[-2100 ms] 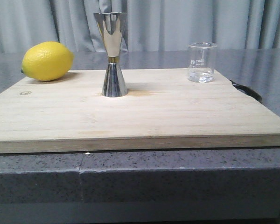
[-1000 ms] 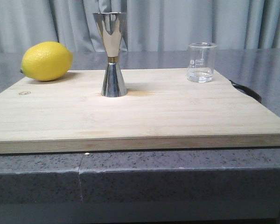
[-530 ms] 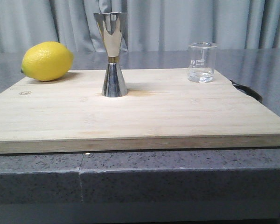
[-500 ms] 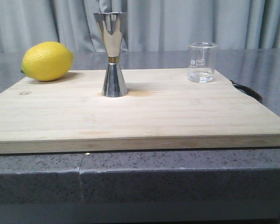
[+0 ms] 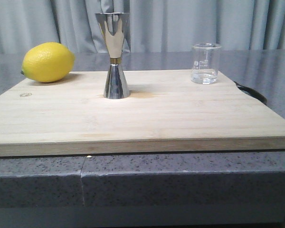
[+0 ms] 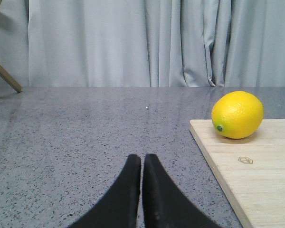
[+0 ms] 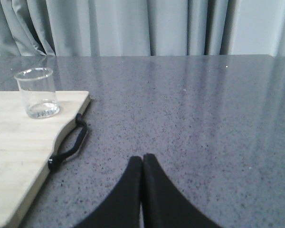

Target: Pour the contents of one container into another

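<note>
The left gripper (image 6: pixel 141 164) has its two black fingers (image 6: pixel 128 190) pressed together along their length, tips meeting with only a hairline seam between them; they pinch nothing and hang over bare grey counter (image 6: pixel 85 142). Seen from that wrist, the lemon (image 6: pixel 237 115) lies at about 2 o'clock from the fingertips, well apart from them, resting on the corner of the board (image 6: pixel 256 180).

The right gripper (image 7: pixel 142 164) is the same: fingers (image 7: pixel 154 190) closed tip to tip, nothing between them, nothing touched, over the counter (image 7: pixel 204 118) beside the board (image 7: pixel 19 156). From that wrist the beaker (image 7: pixel 36 92) sits at about 10 o'clock from the fingertips, well apart, upright near the board's corner, just behind the black handle (image 7: pixel 69 145) fixed to the board's edge.

In the front view neither gripper shows. Taking the board (image 5: pixel 142 118) as a clock face with 12 o'clock at the far edge, the beaker (image 5: pixel 205 63) stands upright at about 2 o'clock, close to the far edge, with a little clear liquid in its bottom. The jigger (image 5: pixel 115 55) stands upright on its smaller cone at about 11 o'clock, nearer the middle, a brass band at its waist. The lemon (image 5: pixel 48 62) lies at the far left corner, about 10 o'clock. Beaker, jigger and lemon are all well apart from one another. Grey curtains (image 5: pixel 180 23) hang behind the counter (image 5: pixel 180 185).
</note>
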`<state>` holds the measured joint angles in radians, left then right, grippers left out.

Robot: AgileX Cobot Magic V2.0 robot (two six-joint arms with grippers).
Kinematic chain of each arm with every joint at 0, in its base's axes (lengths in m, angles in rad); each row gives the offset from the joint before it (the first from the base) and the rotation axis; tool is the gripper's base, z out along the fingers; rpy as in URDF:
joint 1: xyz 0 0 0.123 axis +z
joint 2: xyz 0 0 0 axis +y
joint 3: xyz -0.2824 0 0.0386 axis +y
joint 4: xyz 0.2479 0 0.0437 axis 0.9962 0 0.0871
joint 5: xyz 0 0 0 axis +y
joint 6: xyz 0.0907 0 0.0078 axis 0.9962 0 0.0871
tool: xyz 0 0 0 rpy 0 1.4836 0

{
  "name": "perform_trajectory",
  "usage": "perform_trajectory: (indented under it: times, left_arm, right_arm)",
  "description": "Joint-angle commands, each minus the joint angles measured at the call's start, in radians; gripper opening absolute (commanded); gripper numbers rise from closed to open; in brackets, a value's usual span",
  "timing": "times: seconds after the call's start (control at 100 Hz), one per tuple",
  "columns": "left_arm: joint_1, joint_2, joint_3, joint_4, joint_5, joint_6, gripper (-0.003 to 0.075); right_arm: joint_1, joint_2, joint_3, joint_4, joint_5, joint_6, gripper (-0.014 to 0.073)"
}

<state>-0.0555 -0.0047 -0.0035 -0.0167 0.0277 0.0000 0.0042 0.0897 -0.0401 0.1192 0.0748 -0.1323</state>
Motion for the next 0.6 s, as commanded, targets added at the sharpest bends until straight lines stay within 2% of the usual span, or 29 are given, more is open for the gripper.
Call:
perform_trajectory:
  times: [0.0,0.04,0.09,0.48,0.54,0.59]
  left_arm:
    - [-0.008,-0.027,0.014,-0.001,-0.087,-0.008,-0.0019]
    - [-0.008,-0.027,0.014,-0.001,-0.087,-0.008,-0.0019]
    - [-0.008,-0.027,0.014,-0.001,-0.087,-0.008,-0.0019]
    - [-0.008,-0.027,0.014,-0.001,-0.087,-0.008,-0.0019]
    - [-0.008,-0.027,0.014,-0.001,-0.087,-0.008,-0.0019]
    - [-0.008,-0.027,0.014,-0.001,-0.087,-0.008,-0.0019]
  right_arm:
    - [-0.006,-0.062,0.056,0.002,-0.129,-0.005,-0.007]
    - [-0.006,-0.087,0.08,0.002,-0.134,-0.005,-0.007]
    - [-0.006,-0.121,0.073,0.003,-0.057,-0.005,-0.007]
    - [-0.006,-0.117,0.076,0.005,-0.075,0.002,-0.007]
    - [-0.006,-0.117,0.076,-0.012,-0.075,0.05,-0.007]
    - [-0.006,-0.117,0.076,-0.1,-0.075,0.132,-0.007]
